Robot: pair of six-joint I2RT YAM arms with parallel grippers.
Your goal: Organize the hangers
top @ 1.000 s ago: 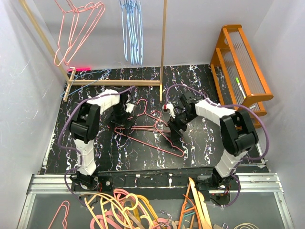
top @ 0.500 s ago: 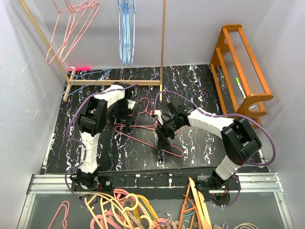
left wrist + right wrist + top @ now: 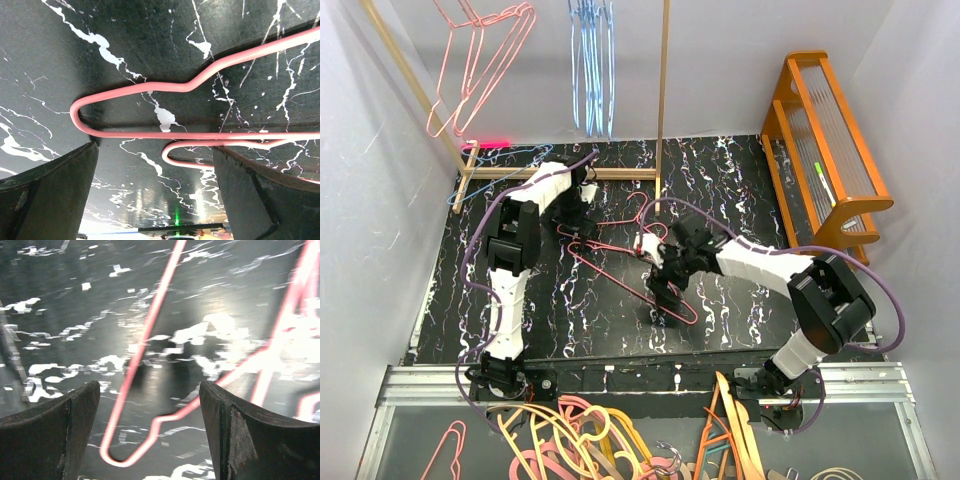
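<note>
The left gripper (image 3: 155, 187) is held released, its fingers (image 3: 50, 190) spread wide with nothing clamped. Between them the shoulder ends of two pink wire hangers (image 3: 200, 135) lie flat on the black marbled tabletop (image 3: 100, 50), untouched by either finger. From above, this gripper (image 3: 578, 222) is seen lowered just in front of the wooden rack (image 3: 663, 100), near the middle of its base bar.

The right gripper (image 3: 150, 425) is likewise released, its fingers (image 3: 240, 440) parted. A pink wire is seen running between them on the tabletop, ungripped, though that view is blurred. From above, it (image 3: 660, 292) is found further forward of the rack, in line with the right post.

The loose pink hangers (image 3: 610, 243) are spread in a tangle in front of the rack, between the two grippers. Within the rack, hung pink hangers (image 3: 505, 62) are gathered at its left side and light blue hangers (image 3: 592, 70) nearer its right post. One blue hanger (image 3: 510, 158) lies at the rack's left foot. An orange wooden stand (image 3: 825, 140) is placed well to the right of the rack. Thicker hangers (image 3: 570, 440) are heaped far forward of it.
</note>
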